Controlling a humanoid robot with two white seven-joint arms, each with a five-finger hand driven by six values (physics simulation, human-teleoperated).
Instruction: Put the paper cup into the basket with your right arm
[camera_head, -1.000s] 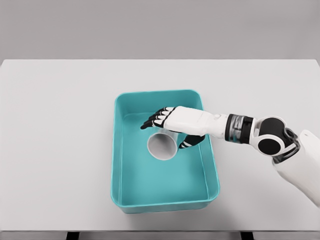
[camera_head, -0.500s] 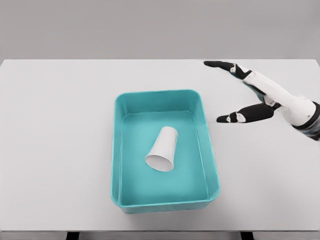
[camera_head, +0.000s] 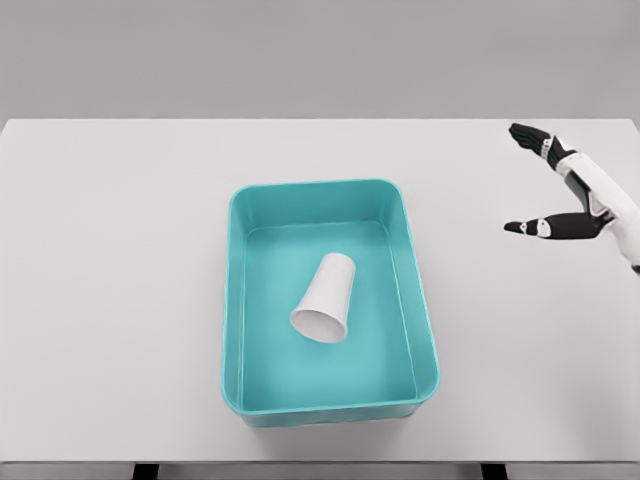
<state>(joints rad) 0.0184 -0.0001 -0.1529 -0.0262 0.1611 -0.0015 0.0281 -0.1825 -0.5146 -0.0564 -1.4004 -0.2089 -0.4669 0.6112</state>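
Observation:
A white paper cup (camera_head: 326, 297) lies on its side inside the teal basket (camera_head: 240, 300), its open mouth facing the front. My right hand (camera_head: 525, 180) hovers over the table at the far right edge, well clear of the basket, fingers spread and holding nothing. The left arm does not show.
The basket sits in the middle of a white table (camera_head: 120, 300). Beyond the table's far edge is a plain grey background.
My right hand let go of the cup inside the basket, lifted out and drew back to the right edge. The cup tipped slightly and now lies still.

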